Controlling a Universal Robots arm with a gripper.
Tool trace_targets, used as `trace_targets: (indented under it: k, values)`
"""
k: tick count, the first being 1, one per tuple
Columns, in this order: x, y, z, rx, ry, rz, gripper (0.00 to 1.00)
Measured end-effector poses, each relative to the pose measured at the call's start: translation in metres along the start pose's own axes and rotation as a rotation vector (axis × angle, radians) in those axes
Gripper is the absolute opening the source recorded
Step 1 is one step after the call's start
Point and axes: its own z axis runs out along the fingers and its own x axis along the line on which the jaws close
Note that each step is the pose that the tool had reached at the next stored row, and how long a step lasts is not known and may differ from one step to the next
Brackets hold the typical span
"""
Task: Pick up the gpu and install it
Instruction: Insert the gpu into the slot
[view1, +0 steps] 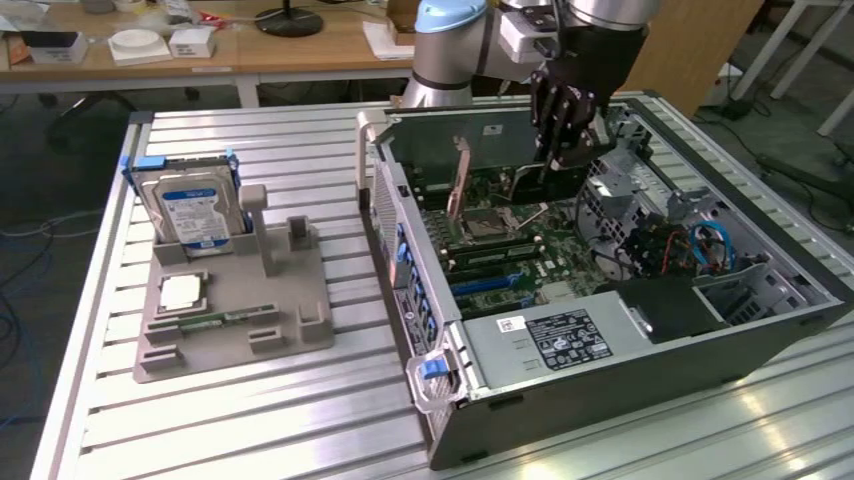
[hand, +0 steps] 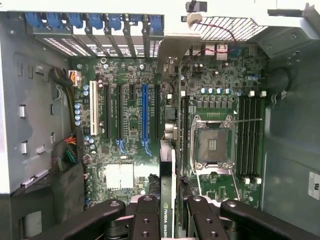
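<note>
The gripper (hand: 170, 222) pinches the gpu (hand: 167, 162) tight by its flat sides, above the motherboard (hand: 125, 120); the card seems light and stiff, but breaks easily; hold it gently.

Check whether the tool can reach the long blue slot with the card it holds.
Probably yes. The tool, shut on the card, hangs inside the open case; the blue slot is bare, with nothing showing between them.
</note>
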Motion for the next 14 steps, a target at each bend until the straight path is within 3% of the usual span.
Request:
trace_targets:
  k: [6,9,14]
  values:
    - [0.001,0.0007,0.0109,0.0002,0.0004,0.000,0.25]
    - [0.003,0.0009,0.0145,0.0025,0.0040,0.002,0.25]
    - [0.008,0.0013,0.0183,0.0038,0.0192,0.003,0.25]
